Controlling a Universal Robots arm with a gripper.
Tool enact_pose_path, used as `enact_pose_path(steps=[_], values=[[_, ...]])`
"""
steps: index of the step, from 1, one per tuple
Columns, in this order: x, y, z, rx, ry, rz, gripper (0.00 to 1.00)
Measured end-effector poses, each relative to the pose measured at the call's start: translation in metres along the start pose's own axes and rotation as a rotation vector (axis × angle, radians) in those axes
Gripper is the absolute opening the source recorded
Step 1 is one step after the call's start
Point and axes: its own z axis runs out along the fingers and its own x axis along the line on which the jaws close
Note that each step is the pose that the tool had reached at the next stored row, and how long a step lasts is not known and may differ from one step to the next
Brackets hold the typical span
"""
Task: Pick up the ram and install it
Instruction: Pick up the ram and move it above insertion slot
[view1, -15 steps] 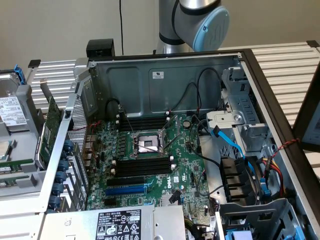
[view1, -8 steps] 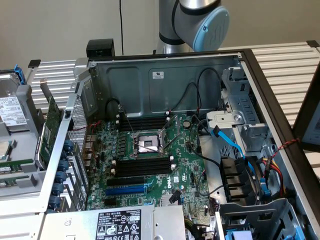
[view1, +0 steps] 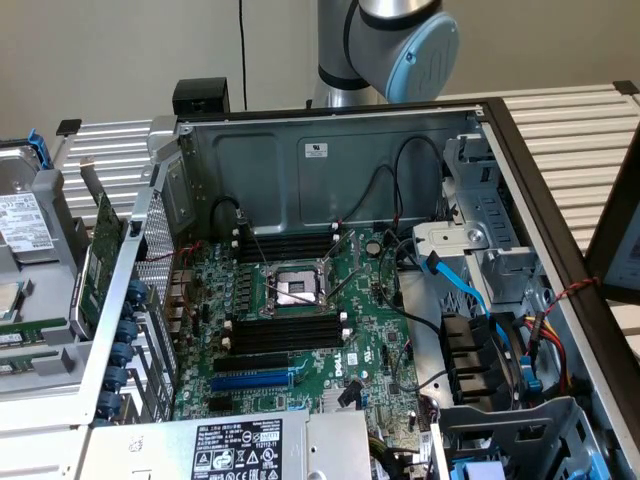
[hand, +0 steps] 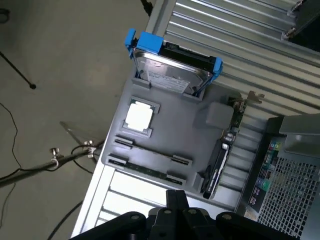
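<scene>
Showing no gap, the fingers (hand: 172, 201) of the gripper (hand: 176, 194) sit pressed together with nothing held between them; they hang over the near edge of the gray tray (hand: 185, 130); closest to them stands the ram (hand: 147, 171), on edge in a long groove of that tray and untouched (a second groove runs just beside it, and what it holds I cannot tell); further on, a pale square processor chip (hand: 138, 116) rests in its own recess; beyond that, a hard drive (hand: 172, 67) sits in a blue bracket; a green expansion card (hand: 225, 150) stands on edge along the tray's side; over on the exterior view's right, the open computer case (view1: 330, 150) shows its motherboard (view1: 365, 335), the long black slots (view1: 285, 330) bare; the robot arm (view1: 395, 40) rises behind the case.
</scene>
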Motion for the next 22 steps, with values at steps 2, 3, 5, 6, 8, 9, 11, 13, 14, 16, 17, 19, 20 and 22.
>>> enact_pose_path(steps=[2, 3, 5, 6, 8, 9, 11, 13, 14, 16, 17, 19, 20, 22], values=[[0.0000, 0.0000, 0.0001, -0.0008, 0.0016, -0.037, 0.11], [0.0000, 0.0000, 0.0001, -0.0013, 0.0023, -0.055, 0.11], [0.0000, 0.0000, 0.0002, -0.0022, 0.0039, -0.092, 0.11], [0.0000, 0.0000, 0.0003, -0.0026, 0.0046, -0.110, 0.11], [0.0000, 0.0000, 0.0003, -0.0034, 0.0062, -0.146, 0.11], [0.0000, 0.0000, 0.0004, -0.0038, 0.0070, -0.163, 0.11], [0.0000, 0.0000, 0.0005, -0.0047, 0.0086, -0.201, 0.11], [0.0000, 0.0000, 0.0006, -0.0056, 0.0100, -0.237, 0.11], [0.0000, 0.0000, 0.0006, -0.0060, 0.0109, -0.255, 0.11], [0.0000, 0.0000, 0.0007, -0.0069, 0.0124, -0.291, 0.11], [0.0000, 0.0000, 0.0008, -0.0073, 0.0132, -0.310, 0.11], [0.0000, -0.0001, 0.0008, -0.0081, 0.0148, -0.347, 0.11], [0.0000, 0.0000, 0.0008, -0.0086, 0.0156, -0.364, 0.11], [0.0000, 0.0000, 0.0009, -0.0094, 0.0171, -0.401, 0.11]])
